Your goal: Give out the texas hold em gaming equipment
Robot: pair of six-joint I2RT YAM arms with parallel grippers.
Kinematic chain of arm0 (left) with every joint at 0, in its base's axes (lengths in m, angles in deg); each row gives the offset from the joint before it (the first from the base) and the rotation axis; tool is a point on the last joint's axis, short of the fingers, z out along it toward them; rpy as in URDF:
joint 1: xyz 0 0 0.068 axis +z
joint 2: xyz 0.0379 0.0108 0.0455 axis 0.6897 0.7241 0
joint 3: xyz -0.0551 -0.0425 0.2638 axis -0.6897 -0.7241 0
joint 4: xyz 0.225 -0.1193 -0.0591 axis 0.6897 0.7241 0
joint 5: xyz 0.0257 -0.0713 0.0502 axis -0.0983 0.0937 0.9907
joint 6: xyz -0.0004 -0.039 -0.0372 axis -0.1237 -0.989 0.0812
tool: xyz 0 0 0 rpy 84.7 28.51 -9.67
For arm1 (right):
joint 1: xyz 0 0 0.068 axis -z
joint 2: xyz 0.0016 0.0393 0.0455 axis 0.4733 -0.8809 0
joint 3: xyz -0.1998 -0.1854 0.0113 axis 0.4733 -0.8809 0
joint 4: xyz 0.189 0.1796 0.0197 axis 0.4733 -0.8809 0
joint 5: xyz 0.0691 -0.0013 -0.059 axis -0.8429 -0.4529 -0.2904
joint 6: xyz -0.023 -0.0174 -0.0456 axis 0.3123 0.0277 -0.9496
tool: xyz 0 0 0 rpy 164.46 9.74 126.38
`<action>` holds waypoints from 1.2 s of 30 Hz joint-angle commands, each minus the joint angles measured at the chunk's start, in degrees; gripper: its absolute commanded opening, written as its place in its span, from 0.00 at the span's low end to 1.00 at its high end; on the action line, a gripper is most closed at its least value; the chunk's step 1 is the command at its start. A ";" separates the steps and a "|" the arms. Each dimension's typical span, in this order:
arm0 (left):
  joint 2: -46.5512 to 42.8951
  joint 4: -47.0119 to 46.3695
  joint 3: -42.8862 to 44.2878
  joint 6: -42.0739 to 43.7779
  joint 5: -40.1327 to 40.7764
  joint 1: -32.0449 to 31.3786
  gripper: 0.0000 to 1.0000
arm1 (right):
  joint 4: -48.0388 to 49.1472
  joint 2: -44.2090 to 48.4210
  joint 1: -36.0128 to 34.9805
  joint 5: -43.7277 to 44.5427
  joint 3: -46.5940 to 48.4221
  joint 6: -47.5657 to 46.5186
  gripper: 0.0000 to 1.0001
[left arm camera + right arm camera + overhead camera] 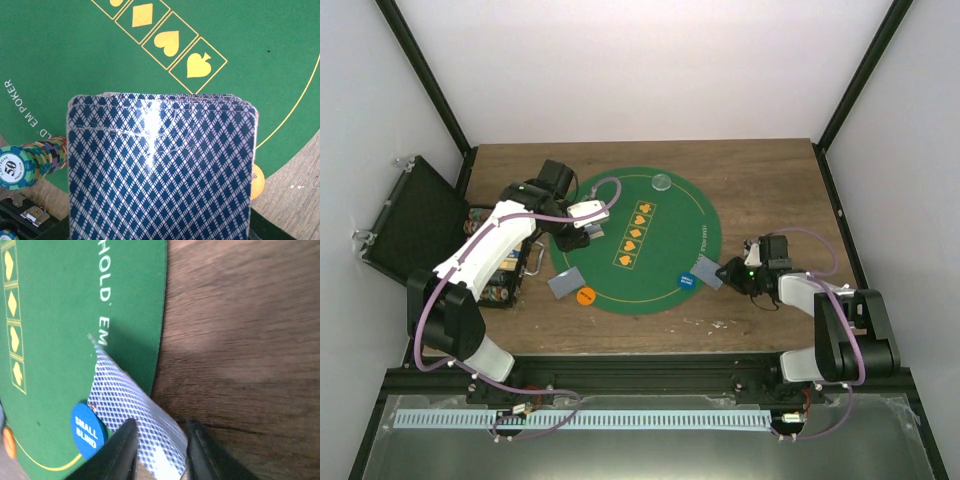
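My left gripper (582, 232) is over the left part of the green mat (670, 200), shut on a stack of blue-backed playing cards (160, 175) that hides its fingers in the left wrist view. A few cards (565, 283) lie at the mat's left edge beside the orange disc (586, 296). The clear disc (662, 182) sits at the mat's far edge. My right gripper (728, 272) is at the mat's right edge. Its jaws stand apart over other cards (130, 400), which lie next to the blue "small blind" disc (87, 431).
An open black case (415, 220) lies at the far left, with a chip tray (505, 270) beside it. A row of poker chips (30, 162) shows by the held cards. Bare wood table (240, 340) lies right of the mat.
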 commanded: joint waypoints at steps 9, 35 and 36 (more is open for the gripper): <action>0.57 2.10 1.38 1.77 -2.01 -1.57 0.49 | -9.17 15.80 0.49 13.75 6.75 -1.53 0.99; 0.23 7.52 6.36 2.40 -9.19 -3.64 0.49 | 14.49 -30.44 -25.06 -41.44 50.09 -4.18 0.96; 0.38 7.52 6.48 2.40 -9.29 -3.64 0.49 | 14.07 -31.24 -25.39 -41.65 51.25 -4.56 0.95</action>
